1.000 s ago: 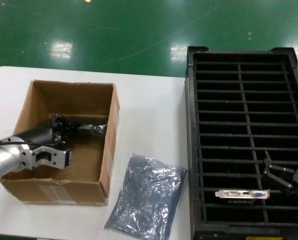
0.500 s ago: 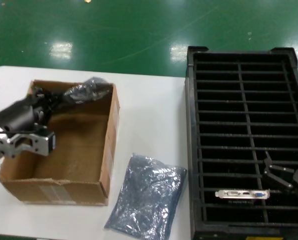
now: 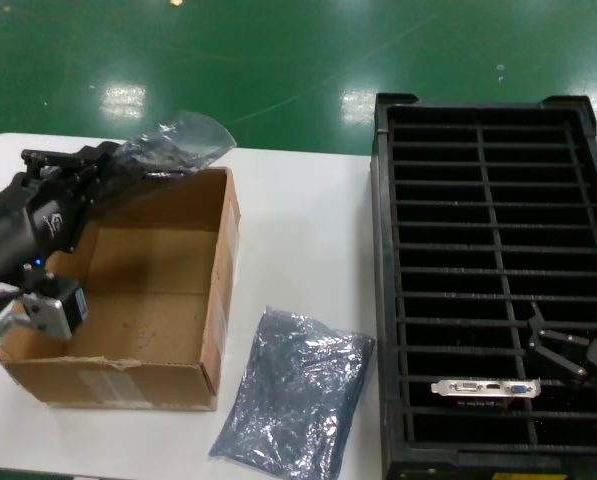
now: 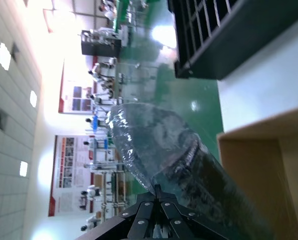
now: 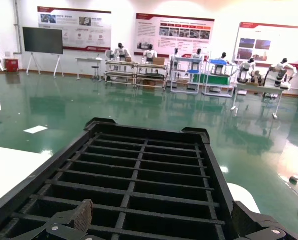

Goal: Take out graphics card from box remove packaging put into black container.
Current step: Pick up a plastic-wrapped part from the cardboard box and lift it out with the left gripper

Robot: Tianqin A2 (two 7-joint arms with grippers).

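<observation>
My left gripper (image 3: 116, 160) is shut on one end of a shiny grey-blue packaging bag (image 3: 173, 138) with a dark shape inside it. It holds the bag in the air over the far rim of the brown cardboard box (image 3: 220, 270). In the left wrist view the fingers (image 4: 157, 190) pinch the bag (image 4: 158, 145) edge. A bare graphics card (image 3: 485, 387) with a silver bracket stands in a near slot of the black container (image 3: 379, 300). My right gripper (image 3: 558, 350) hangs open just over that container (image 5: 139, 185), beside the card.
A second crinkled bag (image 3: 293, 400) lies flat on the white table (image 3: 298, 220) between box and container. The box floor shows bare cardboard. The table's far edge meets a green floor.
My left gripper has risen out of the box with the bag, from down inside it to above the far rim. The right gripper has not moved.
</observation>
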